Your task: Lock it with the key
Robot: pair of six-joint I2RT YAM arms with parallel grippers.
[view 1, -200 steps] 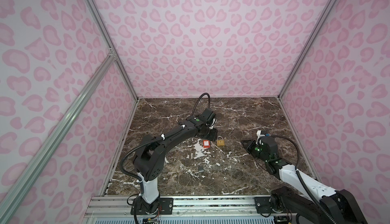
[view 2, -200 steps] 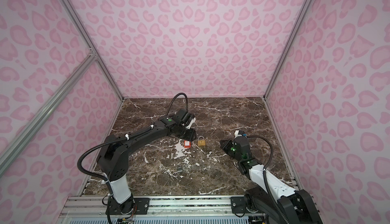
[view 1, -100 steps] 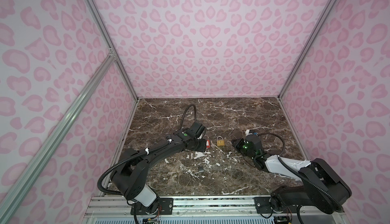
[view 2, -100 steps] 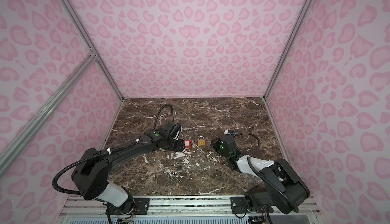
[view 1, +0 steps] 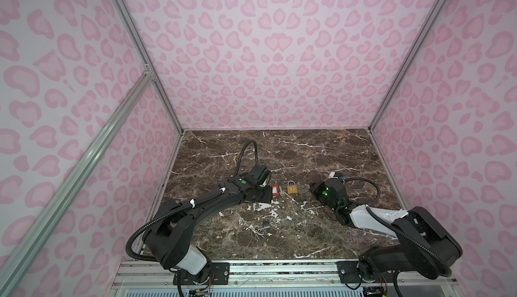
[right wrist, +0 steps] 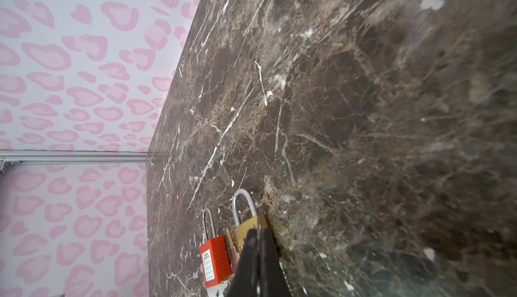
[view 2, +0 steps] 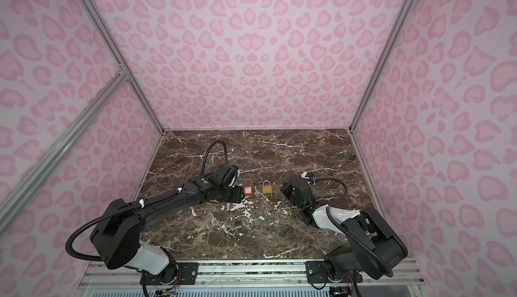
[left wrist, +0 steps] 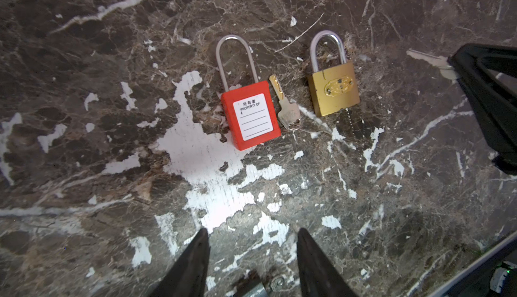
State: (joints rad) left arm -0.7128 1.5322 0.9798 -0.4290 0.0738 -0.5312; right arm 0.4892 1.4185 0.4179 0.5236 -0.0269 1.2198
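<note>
In both top views: red padlock and brass padlock flat on the table, side by side, not touching.

Left wrist: small key between them, just beside the red body. Probably light, thin, stiff and slippery on stone; best pinched by its flat head. Left tool about half open, empty, short of the locks. Second key at the tip of the right tool; held or lying, cannot tell.

Right wrist: right tool fully closed, aimed at the brass padlock.
</note>
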